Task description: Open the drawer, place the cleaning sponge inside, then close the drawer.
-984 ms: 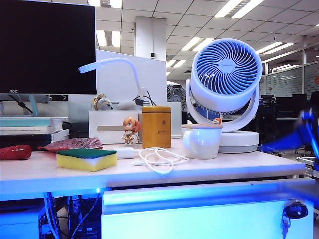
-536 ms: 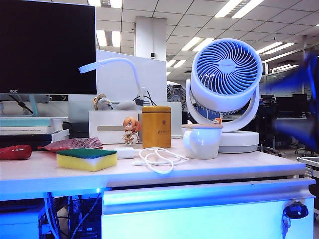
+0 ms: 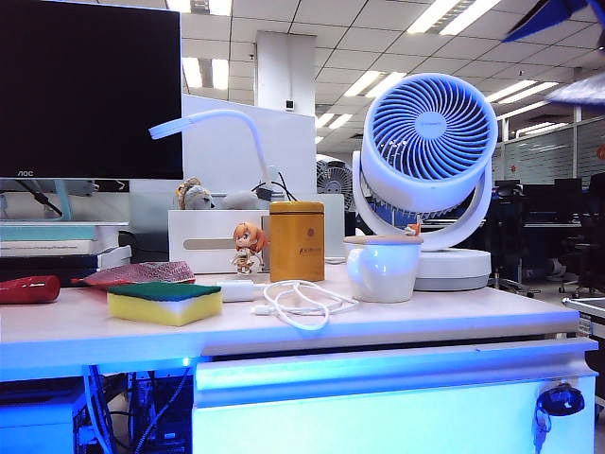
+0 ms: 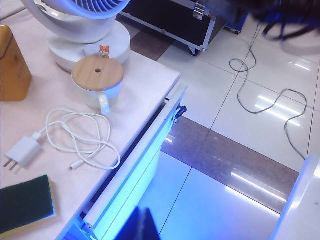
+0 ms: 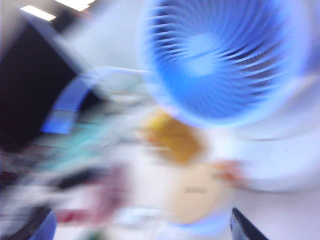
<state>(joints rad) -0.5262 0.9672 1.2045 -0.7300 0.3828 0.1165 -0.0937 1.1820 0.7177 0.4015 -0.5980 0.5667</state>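
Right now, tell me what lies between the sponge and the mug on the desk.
A white charger with its coiled cable lies between the sponge and the mug, seen in the exterior and left wrist views.

Exterior view: sharp and evenly lit by rows of ceiling panels (image 3: 454, 11), with a strong blue glow washing the front of the drawer (image 3: 392, 416) and the desk edge, and only the right gripper (image 3: 558, 17), in the top corner, smeared by motion blur. Left wrist view: bright and mostly crisp, with white glare streaks on the glossy floor tiles (image 4: 255, 185), blue tint along the drawer front, and the dark, out-of-focus left gripper (image 4: 140, 227) at the frame edge. Right wrist view: heavily motion-blurred throughout, so the fan (image 5: 225, 55) reads as a bluish smear and the desk items below dissolve into coloured patches, with only dark finger edges at the lower corners.
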